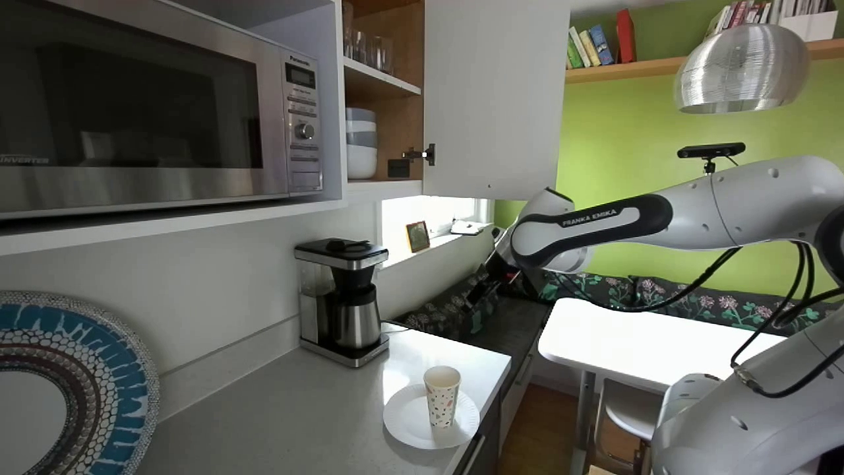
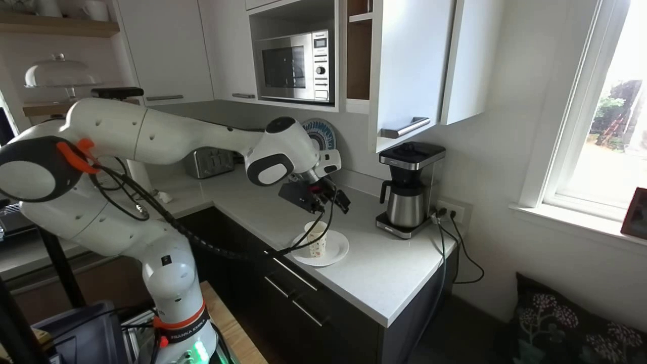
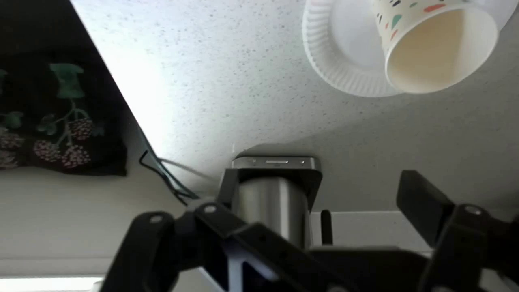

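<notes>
Green wall [image 1: 620, 132] shows in an exterior view only, the end effector [image 3: 319, 188] spread, clear of the cup [image 3: 442, 48].

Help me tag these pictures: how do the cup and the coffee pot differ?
The cup is white with coloured flecks; the coffee pot is shiny metal. The coffee pot has a black handle; the cup shows none. The cup stands on a plate; the coffee pot sits in the coffee maker. Both stand upright.
</notes>
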### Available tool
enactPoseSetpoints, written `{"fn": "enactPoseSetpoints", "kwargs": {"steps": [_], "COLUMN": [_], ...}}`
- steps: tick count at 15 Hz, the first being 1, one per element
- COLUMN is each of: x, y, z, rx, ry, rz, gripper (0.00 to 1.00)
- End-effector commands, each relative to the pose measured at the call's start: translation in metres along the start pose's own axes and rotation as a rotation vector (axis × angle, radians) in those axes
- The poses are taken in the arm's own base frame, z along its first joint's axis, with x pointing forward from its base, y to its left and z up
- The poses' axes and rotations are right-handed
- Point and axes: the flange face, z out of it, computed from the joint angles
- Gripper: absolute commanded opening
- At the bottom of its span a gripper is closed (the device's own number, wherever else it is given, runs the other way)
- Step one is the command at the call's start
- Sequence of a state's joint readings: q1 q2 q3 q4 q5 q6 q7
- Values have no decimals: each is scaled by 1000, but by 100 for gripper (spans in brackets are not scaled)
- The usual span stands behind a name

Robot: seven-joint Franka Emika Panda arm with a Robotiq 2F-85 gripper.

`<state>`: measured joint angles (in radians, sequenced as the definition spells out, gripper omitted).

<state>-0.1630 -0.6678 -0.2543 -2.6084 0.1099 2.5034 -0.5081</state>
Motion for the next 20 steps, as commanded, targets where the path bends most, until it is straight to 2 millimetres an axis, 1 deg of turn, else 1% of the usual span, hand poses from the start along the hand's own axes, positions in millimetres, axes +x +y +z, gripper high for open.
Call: {"fn": "enactPoseSetpoints", "kwargs": {"steps": [1,2,3,4,6,8,10,11,15,18,20], "x": [2,2,1,1,1,6,6,5,-2,-8,-12], "y": [4,7,8,9,8,14,27,36,61,73,80], "z": [-16,-28,-37,-41,-41,-57,-78,-94,-143,-178,-196], "rx": [-24,-40,-47,-50,-50,-38,-72,-96,-162,-239,-291], "ry": [9,15,21,25,25,23,-8,-37,-133,-201,-233], "rz": [11,19,25,27,26,-13,-11,21,61,68,67], "gripper": [100,100,100,100,100,100,100,100,100,100,100]}}
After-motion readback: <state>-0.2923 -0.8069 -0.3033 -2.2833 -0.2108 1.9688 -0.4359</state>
